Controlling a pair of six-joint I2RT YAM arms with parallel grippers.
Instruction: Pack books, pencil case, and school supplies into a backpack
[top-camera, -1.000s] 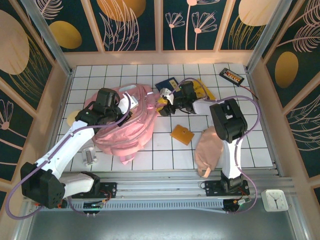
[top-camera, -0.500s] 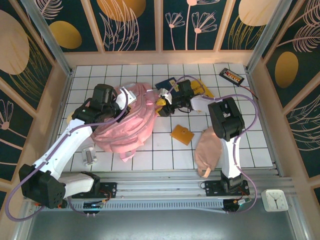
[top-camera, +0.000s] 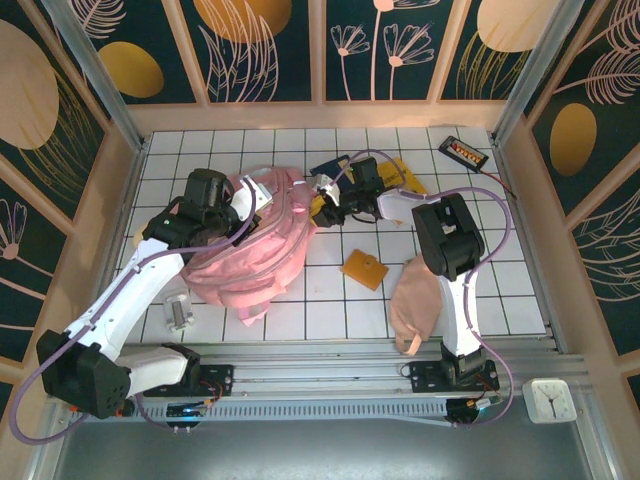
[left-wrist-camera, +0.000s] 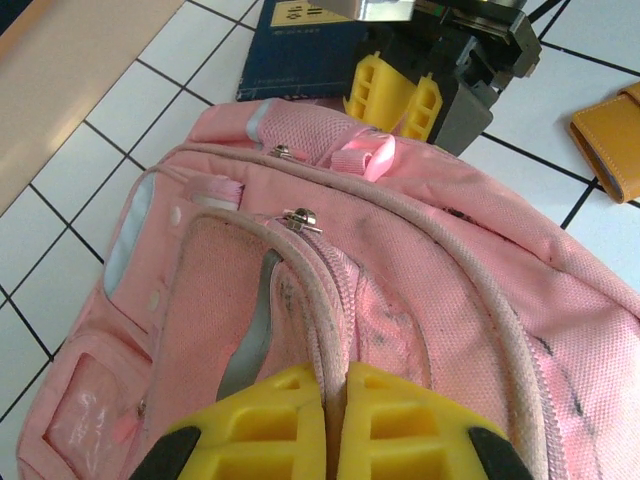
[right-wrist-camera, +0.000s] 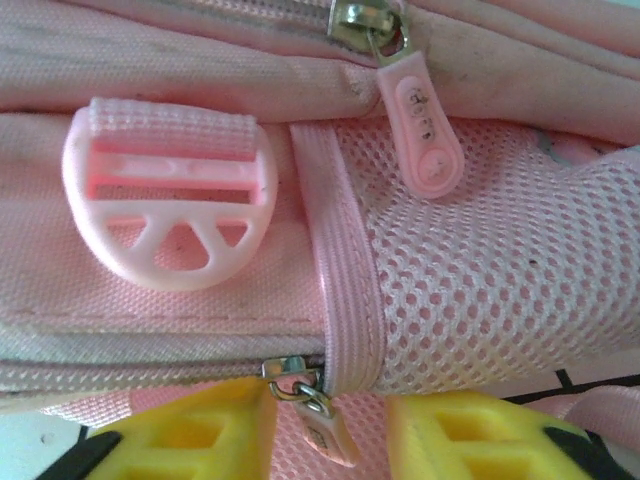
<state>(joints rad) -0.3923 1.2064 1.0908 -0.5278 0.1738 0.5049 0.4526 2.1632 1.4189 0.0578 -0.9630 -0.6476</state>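
bright even light, soft shadows, sharp

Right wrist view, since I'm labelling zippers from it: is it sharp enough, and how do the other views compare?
Right wrist: backpack mesh and zipper pull crisp, right fingers soft. Left wrist: backpack sharp, left fingers blurred. Top external: even light, soft shadows.

Wood-framed dark teal panels (top-camera: 270, 50) with golden leaf patterns wall in a white, grid-lined tabletop (top-camera: 230, 142).
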